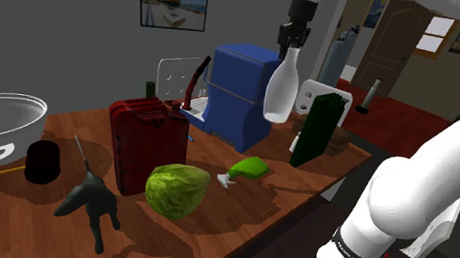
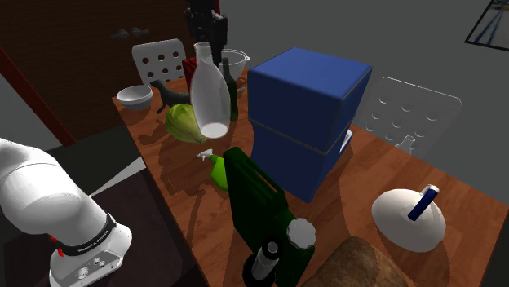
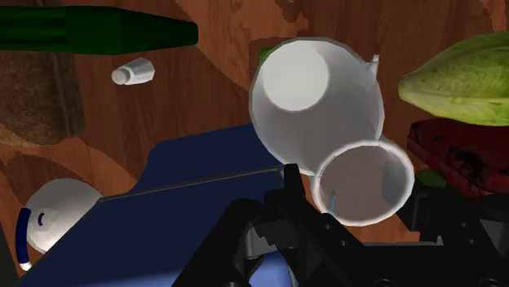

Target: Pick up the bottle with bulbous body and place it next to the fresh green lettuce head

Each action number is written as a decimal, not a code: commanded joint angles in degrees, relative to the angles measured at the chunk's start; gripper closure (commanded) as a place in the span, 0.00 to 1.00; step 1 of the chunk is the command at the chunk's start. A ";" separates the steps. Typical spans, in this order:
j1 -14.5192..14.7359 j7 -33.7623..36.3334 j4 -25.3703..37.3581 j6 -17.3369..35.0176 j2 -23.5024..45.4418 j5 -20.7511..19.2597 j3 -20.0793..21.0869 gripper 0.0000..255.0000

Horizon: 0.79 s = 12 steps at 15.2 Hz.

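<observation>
Fingers [image 3: 277, 208] clamped on neck of the pale bottle [image 1: 281, 89], which hangs neck-up in air beside blue box [image 1: 240, 93], above tabletop [image 1: 256, 195] & apart from lettuce [image 1: 176, 190]; prob. stiff, slick, fragile, bottom-heavy, so neck hold w/ firm squeeze suits.

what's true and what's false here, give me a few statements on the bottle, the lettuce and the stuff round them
1. The white bottle hangs above the table, clasped at its neck by the fingers. True.
2. The lettuce lies on top of the blue box. False: it rests on the table.
3. The red case stands right beside the lettuce. True.
4. The green spray bottle stands upright. False: it lies on its side on the table.
</observation>
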 commanded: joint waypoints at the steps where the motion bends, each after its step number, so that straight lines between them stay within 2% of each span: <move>1: 0.69 2.72 -1.43 -0.71 -2.06 0.02 1.91 1.00; 12: 5.00 18.38 -3.27 -4.56 -7.27 3.32 13.47 1.00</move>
